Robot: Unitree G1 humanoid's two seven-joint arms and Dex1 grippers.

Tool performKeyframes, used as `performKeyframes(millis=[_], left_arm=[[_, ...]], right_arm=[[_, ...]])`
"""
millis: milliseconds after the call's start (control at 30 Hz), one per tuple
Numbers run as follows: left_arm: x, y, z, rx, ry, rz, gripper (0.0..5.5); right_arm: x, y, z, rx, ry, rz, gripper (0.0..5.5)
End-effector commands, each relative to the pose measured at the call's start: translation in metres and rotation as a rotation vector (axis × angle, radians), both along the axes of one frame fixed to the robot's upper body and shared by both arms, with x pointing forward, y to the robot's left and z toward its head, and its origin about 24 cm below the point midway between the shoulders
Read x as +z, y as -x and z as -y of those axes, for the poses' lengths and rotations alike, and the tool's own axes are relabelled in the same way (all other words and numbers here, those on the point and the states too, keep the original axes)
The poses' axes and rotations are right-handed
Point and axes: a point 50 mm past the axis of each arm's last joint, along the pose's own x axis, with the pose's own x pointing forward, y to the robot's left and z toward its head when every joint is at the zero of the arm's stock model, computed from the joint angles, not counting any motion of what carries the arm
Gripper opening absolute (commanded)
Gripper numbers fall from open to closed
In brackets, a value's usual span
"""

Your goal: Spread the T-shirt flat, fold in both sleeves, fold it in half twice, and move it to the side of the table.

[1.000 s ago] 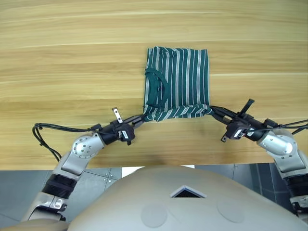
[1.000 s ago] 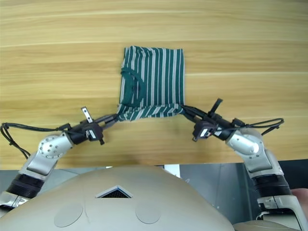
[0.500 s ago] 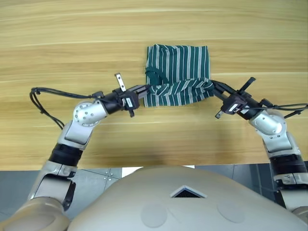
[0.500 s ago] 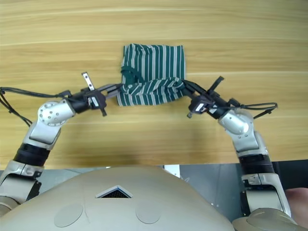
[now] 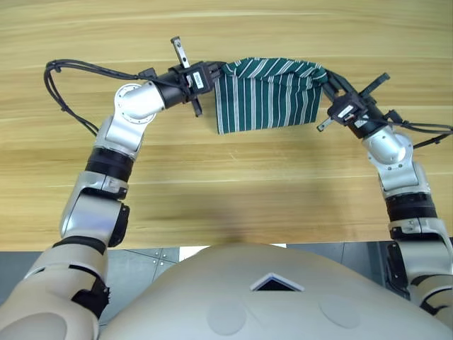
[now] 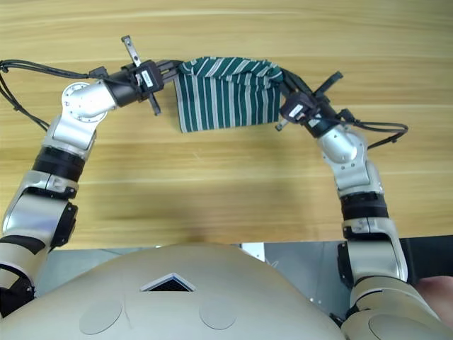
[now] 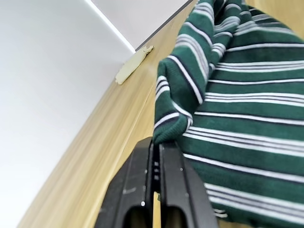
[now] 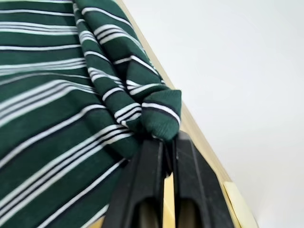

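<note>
T-shirt point(image 5: 267, 95): sleeves in, last half-fold apparently underway; left gripper point(image 5: 214, 71) and right gripper point(image 5: 326, 76) clamp its far corners; move aside pending.

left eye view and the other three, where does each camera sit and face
Left eye view: on the head, looking forward and down at the table and T-shirt; both arms show, jaws shut on its corners.
Right eye view: the head's other eye, same scene.
Left wrist view: on the left wrist, looking along the left jaws at the pinched shirt.
Right wrist view: on the right wrist, likewise along the right jaws.
Shared: all four show the T-shirt.
</note>
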Motion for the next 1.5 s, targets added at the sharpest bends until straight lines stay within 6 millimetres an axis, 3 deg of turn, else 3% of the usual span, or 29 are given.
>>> performKeyframes(millis=[33,233,267,433,733,867,1033,1133,1233,1300,1367,1433,1500], left_arm=[[-0.005,-0.013,0.004,0.030,-0.018,-0.006,0.00],[-0.023,-0.020,0.006,0.104,-0.011,-0.052,0.00],[-0.025,-0.021,0.007,0.121,-0.006,-0.055,0.00],[-0.028,-0.026,0.006,0.181,0.023,-0.082,0.96],[-0.017,-0.042,-0.001,0.317,0.073,-0.055,2.51],[-0.015,-0.048,-0.024,0.483,0.123,-0.032,3.14],[-0.026,-0.031,-0.083,0.709,0.199,-0.008,3.67],[-0.032,-0.006,-0.124,0.843,0.335,0.036,3.67],[-0.042,0.023,-0.144,0.914,0.437,0.076,3.67],[-0.050,0.037,-0.146,0.937,0.489,0.078,3.67],[-0.060,0.050,-0.142,0.948,0.522,0.054,3.67],[-0.069,0.058,-0.133,0.952,0.558,0.023,3.67],[-0.071,0.059,-0.122,0.936,0.599,0.008,3.67]], right_arm=[[-0.001,-0.016,-0.006,-0.037,-0.015,0.004,0.04],[-0.008,-0.040,-0.020,-0.089,-0.021,0.000,0.04],[-0.009,-0.044,-0.022,-0.102,-0.026,-0.004,0.40],[-0.011,-0.058,-0.029,-0.152,-0.029,-0.008,1.23],[-0.018,-0.069,-0.033,-0.189,-0.004,-0.041,2.92],[-0.022,-0.084,-0.018,-0.386,-0.003,-0.133,3.56],[-0.028,-0.085,-0.003,-0.546,-0.007,-0.163,3.63],[-0.009,-0.084,-0.029,-0.405,-0.224,-0.001,3.63],[-0.004,-0.059,-0.089,-0.099,-0.372,0.092,3.63],[-0.005,-0.040,-0.123,0.049,-0.379,0.094,3.63],[-0.015,-0.031,-0.142,0.112,-0.357,0.029,3.63],[-0.035,-0.034,-0.147,0.096,-0.268,-0.084,3.63],[-0.051,-0.046,-0.139,0.008,-0.181,-0.197,3.63]])
